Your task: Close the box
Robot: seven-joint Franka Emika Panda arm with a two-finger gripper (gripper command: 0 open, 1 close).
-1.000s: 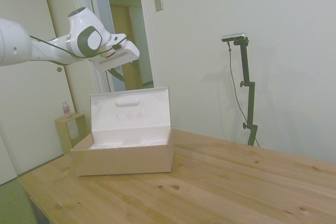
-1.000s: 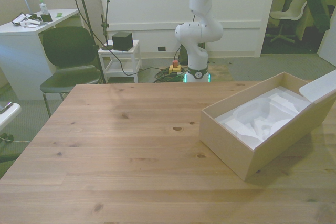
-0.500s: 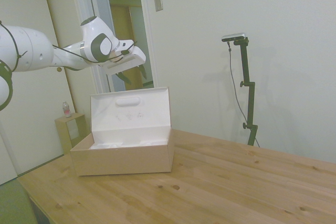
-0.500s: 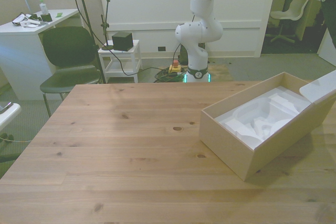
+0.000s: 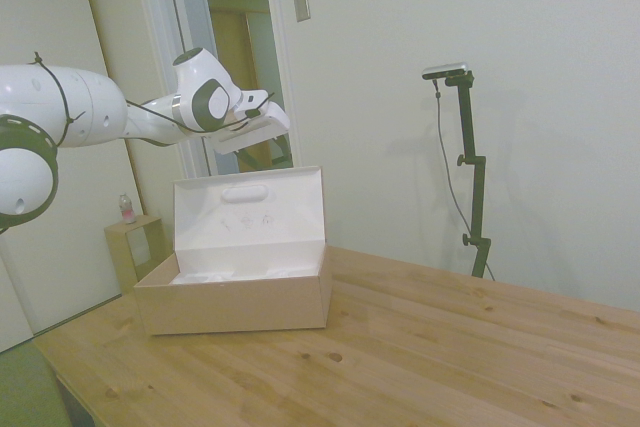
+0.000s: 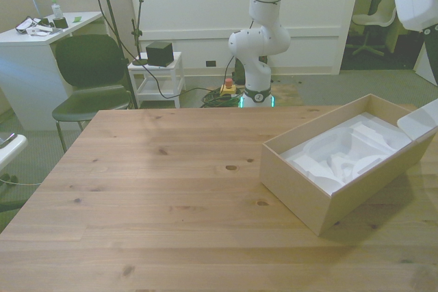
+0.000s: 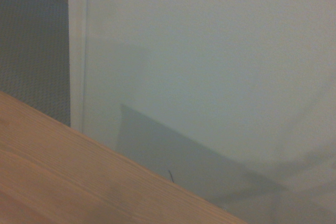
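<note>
Lab: robot arm, desk, office chair.

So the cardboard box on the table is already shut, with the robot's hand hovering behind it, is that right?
Not quite. The cardboard box is open: in the side view its lid stands upright at the back, and the front view shows the white insert inside. The rest holds: the box sits on the wooden table, and the gripper hangs behind it, clear of the lid.
</note>
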